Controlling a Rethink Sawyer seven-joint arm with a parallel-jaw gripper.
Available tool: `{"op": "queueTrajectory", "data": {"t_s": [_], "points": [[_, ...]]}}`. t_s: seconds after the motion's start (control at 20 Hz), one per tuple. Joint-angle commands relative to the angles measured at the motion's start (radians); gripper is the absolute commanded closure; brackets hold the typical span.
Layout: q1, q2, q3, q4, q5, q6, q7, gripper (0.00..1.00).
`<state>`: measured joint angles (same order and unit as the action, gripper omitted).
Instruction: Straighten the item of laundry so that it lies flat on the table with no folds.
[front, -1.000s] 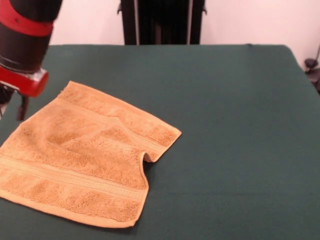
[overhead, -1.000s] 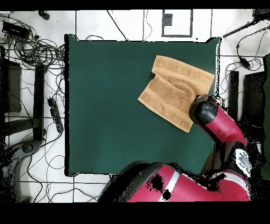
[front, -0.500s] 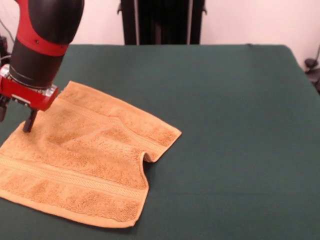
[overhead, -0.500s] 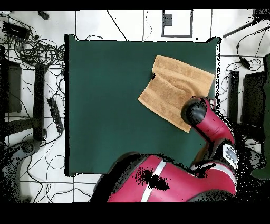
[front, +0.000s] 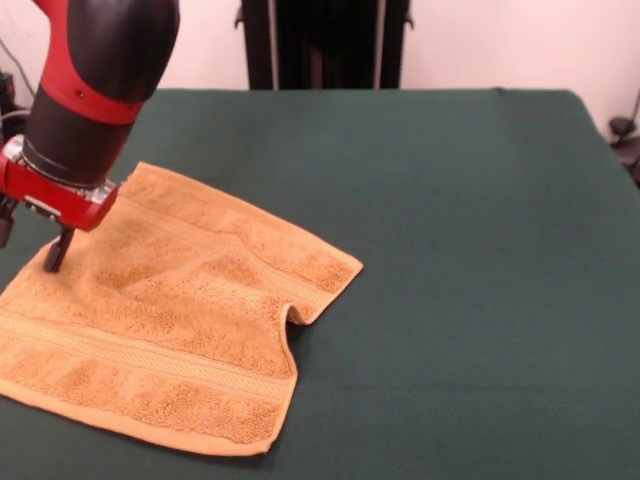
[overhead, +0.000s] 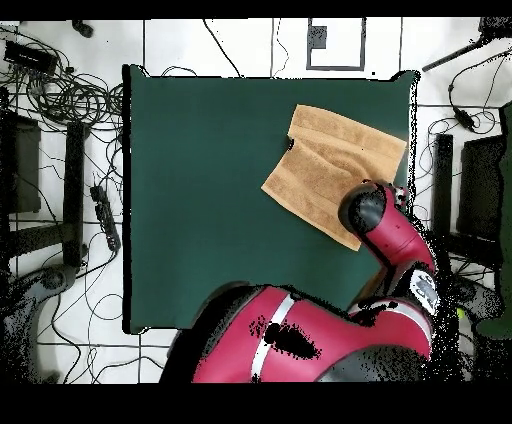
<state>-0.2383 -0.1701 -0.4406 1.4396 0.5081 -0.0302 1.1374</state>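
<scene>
— Gripper (front: 50, 255) first: where is it?
— Down on the towel (front: 170, 310), close to its edge; the gripper is spread, not clamped.
— And the towel?
— Spread over a corner of the table (front: 460, 250), mostly flat. One side puckers inward, with ridges running from it. I judge that fold remains to be pulled out.

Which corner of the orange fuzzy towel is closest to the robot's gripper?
The back-left corner of the orange-tan terry towel in the front view. The gripper comes down right beside it; the other corners lie farther off on the dark green felt table.
</scene>
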Motion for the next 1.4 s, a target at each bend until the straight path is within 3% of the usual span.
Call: {"op": "queueTrajectory", "data": {"t_s": [0.05, 0.35, 0.55, 1.05, 1.2, 1.4], "points": [[0.029, 0.052, 0.066, 0.007, 0.08, -0.041, 0.321, 0.0], [0.004, 0.097, 0.08, -0.034, 0.074, -0.03, 0.274, 0.0], [-0.019, 0.145, 0.046, -0.101, 0.068, 0.049, 0.218, 0.0], [-0.292, 0.075, 0.247, -0.121, -0.267, 0.05, 0.031, 0.0], [-0.332, 0.059, 0.282, -0.123, -0.34, 0.073, 0.034, 0.0], [-0.345, 0.036, 0.327, -0.098, -0.369, 0.063, 0.111, 0.0]]}}
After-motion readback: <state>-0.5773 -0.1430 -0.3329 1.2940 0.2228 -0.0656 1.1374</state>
